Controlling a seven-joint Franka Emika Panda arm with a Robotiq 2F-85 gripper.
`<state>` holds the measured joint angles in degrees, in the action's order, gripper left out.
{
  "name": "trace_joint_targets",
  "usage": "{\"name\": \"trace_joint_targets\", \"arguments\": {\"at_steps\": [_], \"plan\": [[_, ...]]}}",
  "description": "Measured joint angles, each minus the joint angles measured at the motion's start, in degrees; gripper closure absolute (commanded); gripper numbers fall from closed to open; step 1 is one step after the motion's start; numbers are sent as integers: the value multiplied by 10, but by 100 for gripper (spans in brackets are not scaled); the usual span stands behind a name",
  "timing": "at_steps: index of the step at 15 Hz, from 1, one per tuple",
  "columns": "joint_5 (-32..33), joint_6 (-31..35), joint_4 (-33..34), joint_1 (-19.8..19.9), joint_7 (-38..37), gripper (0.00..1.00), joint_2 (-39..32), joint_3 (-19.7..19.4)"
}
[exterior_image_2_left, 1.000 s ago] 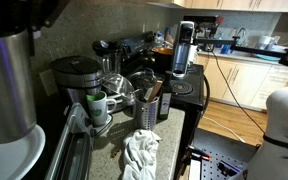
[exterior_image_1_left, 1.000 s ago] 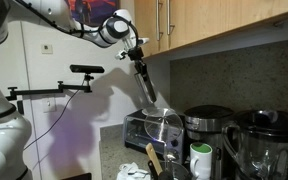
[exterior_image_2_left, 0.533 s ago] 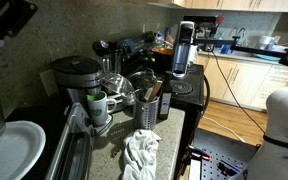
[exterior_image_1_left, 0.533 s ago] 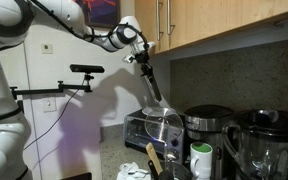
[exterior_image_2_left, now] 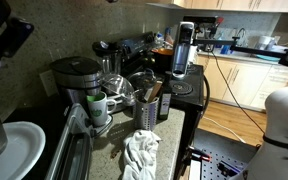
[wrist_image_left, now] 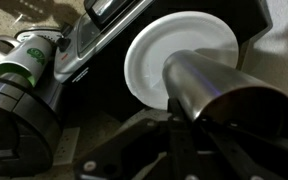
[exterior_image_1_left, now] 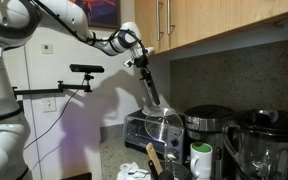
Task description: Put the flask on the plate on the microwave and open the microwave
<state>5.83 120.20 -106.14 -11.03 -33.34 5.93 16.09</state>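
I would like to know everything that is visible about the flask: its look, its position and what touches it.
The flask is a slim cylinder of smooth, shiny grey metal. The gripper holds its upper end between shut jaws, so it is tilted, with its lower end over the round plate on the microwave. Whether it touches the plate cannot be seen.

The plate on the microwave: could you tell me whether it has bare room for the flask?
The plate is bare where visible (the flask hides part), ringed by the microwave top. Crowded beside it: mug, cooker, blender jug.
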Motion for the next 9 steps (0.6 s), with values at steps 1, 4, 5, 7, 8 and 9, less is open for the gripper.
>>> {"name": "trace_joint_targets", "arguments": {"at_steps": [1, 4, 5, 7, 8, 9], "plan": [[0, -1, -4, -2, -5, 95, -3, 0], [-4, -1, -18, -6, -9, 95, -14, 0], [-5, -1, -18, -6, -6, 95, -26, -3], [-9, 3, -4, -6, 0, 95, -47, -11], [-17, 3, 2, -5, 6, 95, -53, -15], [-24, 0, 7, -5, 9, 95, -57, -19]]}}
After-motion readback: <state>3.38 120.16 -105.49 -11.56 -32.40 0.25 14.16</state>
